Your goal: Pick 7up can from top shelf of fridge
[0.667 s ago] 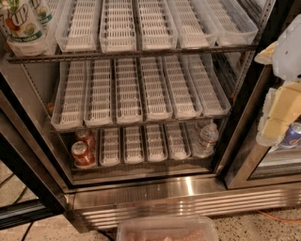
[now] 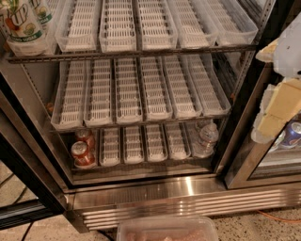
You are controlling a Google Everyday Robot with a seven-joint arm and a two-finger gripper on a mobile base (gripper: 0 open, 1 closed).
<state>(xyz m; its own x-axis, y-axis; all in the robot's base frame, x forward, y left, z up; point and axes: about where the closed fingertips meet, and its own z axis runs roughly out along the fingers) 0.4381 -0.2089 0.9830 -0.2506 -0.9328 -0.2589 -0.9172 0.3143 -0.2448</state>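
The fridge (image 2: 155, 188) stands open with three racks of white slotted trays. A white 7up can (image 2: 21, 26) with green lettering stands at the far left of the top shelf (image 2: 131, 52), partly cut off by the frame edge. A second 7up can (image 2: 43, 12) stands just behind it. My gripper (image 2: 277, 101) shows as beige and white parts at the right edge, in front of the black door frame. It is level with the middle rack, far to the right of the cans, and touches nothing.
Two red cans (image 2: 83, 153) stand at the left of the bottom rack and a clear water bottle (image 2: 207, 136) at its right. A clear plastic container (image 2: 167, 229) sits on the floor below the ribbed steel base. Another can (image 2: 294, 134) shows behind glass at right. Cables lie on the floor at left.
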